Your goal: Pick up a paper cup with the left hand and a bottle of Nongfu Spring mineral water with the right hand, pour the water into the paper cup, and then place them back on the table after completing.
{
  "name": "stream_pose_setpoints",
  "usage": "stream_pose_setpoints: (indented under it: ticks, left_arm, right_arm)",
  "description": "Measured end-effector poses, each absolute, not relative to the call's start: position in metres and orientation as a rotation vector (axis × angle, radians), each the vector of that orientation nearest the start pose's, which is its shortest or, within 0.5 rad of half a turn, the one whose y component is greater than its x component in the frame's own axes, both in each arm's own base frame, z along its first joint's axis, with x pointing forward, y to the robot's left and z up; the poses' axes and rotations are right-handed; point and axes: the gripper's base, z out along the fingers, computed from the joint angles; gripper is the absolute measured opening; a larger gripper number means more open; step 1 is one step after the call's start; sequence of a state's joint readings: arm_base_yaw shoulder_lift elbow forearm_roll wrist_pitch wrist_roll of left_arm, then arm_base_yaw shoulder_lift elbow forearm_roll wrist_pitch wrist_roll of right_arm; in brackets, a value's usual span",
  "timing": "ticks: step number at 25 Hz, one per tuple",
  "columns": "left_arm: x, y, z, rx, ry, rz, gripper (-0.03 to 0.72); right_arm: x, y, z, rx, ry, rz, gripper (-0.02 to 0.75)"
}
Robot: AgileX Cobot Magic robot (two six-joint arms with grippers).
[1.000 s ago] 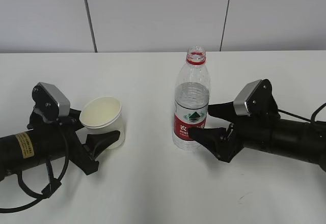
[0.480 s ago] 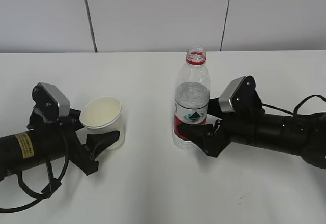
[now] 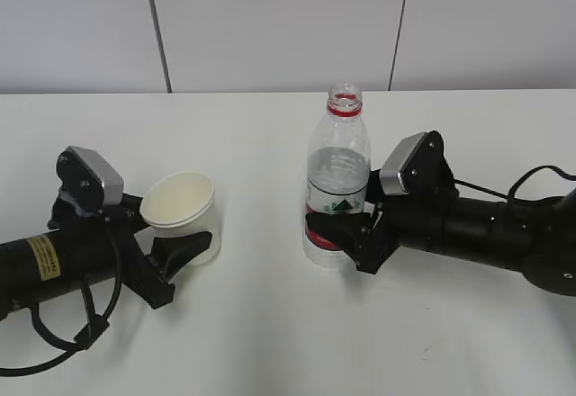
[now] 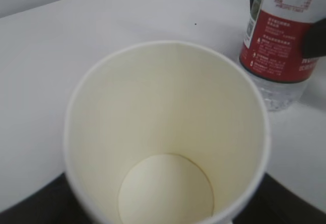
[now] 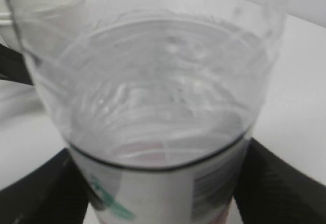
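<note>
A white counter (image 3: 270,324) fills most of the exterior view, with a grey panelled wall (image 3: 270,27) across the top. Left of centre a paper cup (image 3: 184,214) is seen, upright and empty, with the left hand (image 3: 171,247) wrapped around it from the lower left. Its fingers (image 3: 180,252) are set on either side of the cup; the near one shows below the cup, the far one is mostly hidden behind it. Whether the cup is actually squeezed can't be told, and in the left wrist view only dark slivers of the fingers get into the bottom corners, under the cup (image 4: 165,137).

Right of centre the bottle (image 3: 337,180) stands uncapped, a red ring at the neck and a red label low down. The water (image 3: 338,175) reaches roughly to the shoulder. The right hand (image 3: 346,229) comes in from the right edge, and its fingers (image 3: 328,228) are closing on the bottle at label height, one across the front, the other tucked out of sight behind. The bottle's base looks to be on the counter, though that spot is partly covered by the hand.

The right wrist view is mostly blurred bottle (image 5: 153,107), cut off top and bottom, with the label's top edge as a dark curve and black finger shapes (image 5: 275,183) at both lower corners. In the left wrist view the bottle (image 4: 282,46) is cropped at the upper right edge.
</note>
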State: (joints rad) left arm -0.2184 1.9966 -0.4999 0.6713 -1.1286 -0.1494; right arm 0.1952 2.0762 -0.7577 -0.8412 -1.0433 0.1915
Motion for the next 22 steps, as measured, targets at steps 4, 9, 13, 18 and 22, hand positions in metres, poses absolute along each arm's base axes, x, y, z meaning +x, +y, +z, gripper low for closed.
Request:
stream_pose_setpoints:
  ticks: [4,9,13,18,22]
  left_arm:
    - [0.266,-0.111,0.092,0.756,1.777,-0.610,0.443]
    - [0.264,-0.113,0.093,0.779,1.771,-0.623,0.443]
    - [0.264,-0.112,0.098,0.775,1.788,-0.625,0.443]
    - [0.260,-0.114,0.107,0.814,1.786,-0.656,0.443]
    - [0.259,-0.115,0.121,0.825,1.771,-0.655,0.443]
  right_arm:
    - [0.322,0.123,0.097,-0.912,1.666,0.593,0.530]
    - [0.322,0.122,0.102,-0.939,1.689,0.550,0.515]
    - [0.323,0.119,0.112,-0.963,1.722,0.479,0.486]
    - [0.322,0.118,0.124,-0.986,1.701,0.451,0.480]
    - [0.321,0.116,0.143,-0.996,1.681,0.394,0.480]
